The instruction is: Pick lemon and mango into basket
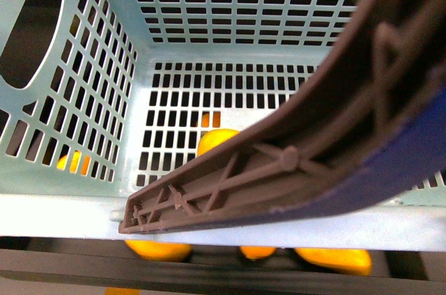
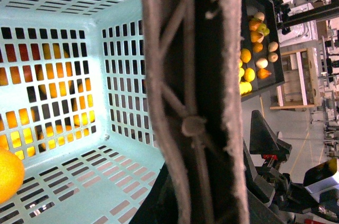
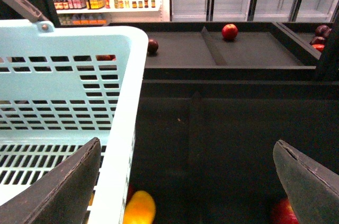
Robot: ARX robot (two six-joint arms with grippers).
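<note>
**Right pincer wide open beside the basket; one yellow fruit lies inside**

From the front view you look straight down into the basket (image 1: 139, 65). Its brown handle (image 1: 313, 148) swings across the opening and hides part of the floor. A yellow-orange fruit (image 1: 212, 140) rests on the slotted floor, half covered by the handle. You cannot tell from here whether it is the lemon or the mango.

Below the basket's near rim, more yellow fruits (image 1: 334, 259) lie on a dark shelf, outside the basket.

Your right gripper (image 3: 185, 142) is spread wide with nothing between its fingers (image 3: 58, 187). It hangs over the dark shelf, just beside the basket's outer wall. An oblong orange-yellow fruit (image 3: 139, 208) sits low against that wall, outside the basket. A red apple (image 3: 229, 31) lies well apart on the far tray.

The left wrist view is filled by the handle, seen very close against the basket's interior. You cannot tell whether the left pincer is open or closed.
</note>
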